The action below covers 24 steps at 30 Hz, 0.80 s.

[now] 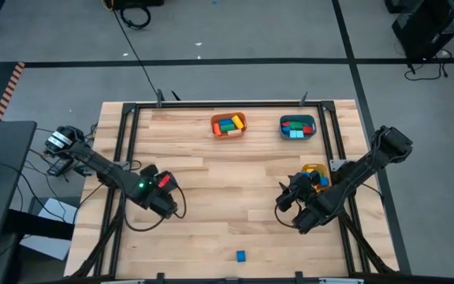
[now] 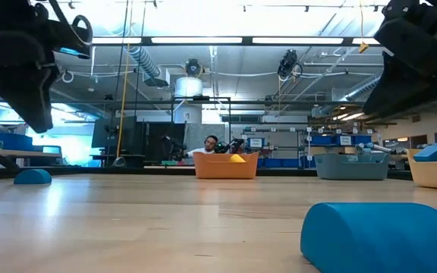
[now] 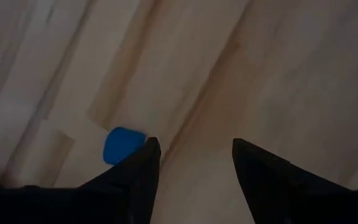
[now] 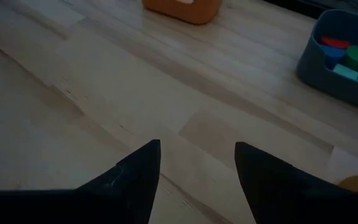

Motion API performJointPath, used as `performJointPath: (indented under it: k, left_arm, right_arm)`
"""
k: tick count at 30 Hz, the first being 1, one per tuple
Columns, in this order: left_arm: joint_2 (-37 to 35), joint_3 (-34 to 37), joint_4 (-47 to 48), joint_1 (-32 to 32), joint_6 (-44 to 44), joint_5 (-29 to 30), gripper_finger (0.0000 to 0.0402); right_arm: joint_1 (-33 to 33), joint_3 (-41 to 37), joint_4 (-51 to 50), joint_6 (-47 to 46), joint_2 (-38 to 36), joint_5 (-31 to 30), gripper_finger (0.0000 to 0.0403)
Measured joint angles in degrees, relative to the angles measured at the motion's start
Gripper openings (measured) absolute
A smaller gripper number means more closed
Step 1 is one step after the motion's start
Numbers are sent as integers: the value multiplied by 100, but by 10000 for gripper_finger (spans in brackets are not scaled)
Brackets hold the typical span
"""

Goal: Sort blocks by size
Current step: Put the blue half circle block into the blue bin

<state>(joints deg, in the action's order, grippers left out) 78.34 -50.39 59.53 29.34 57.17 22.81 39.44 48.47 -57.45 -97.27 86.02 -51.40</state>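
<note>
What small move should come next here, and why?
Probably the left pincer should shift toward the loose blue block close by it at the left of the table and come down over it. Both pincers are open and empty, the other blocks, but for a blue one near the table's front edge, sit in the orange bin, teal bin and yellow bin.

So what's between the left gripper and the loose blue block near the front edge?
Only bare wood, by the high view: left gripper, blue block, table.

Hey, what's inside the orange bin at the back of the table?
The orange bin holds several blocks: red, green, yellow and blue pieces show from above. They lie heaped together, so anything beneath the top pieces is covered and cannot be counted.
</note>
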Motion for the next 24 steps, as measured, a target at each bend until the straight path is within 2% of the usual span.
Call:
performJointPath:
  k: [10,17,24]
  left_arm:
    - [-4,7,829,-268,-210,-98,208]
    - [-226,631,463,-787,-698,-330,208]
    - [-770,1140,33,-1105,-1058,-531,208]
  right_arm:
    - [0,0,20,105,0,-7,220]
    - [0,0,95,146,-2,-13,221]
    - [0,0,113,148,-4,-11,222]
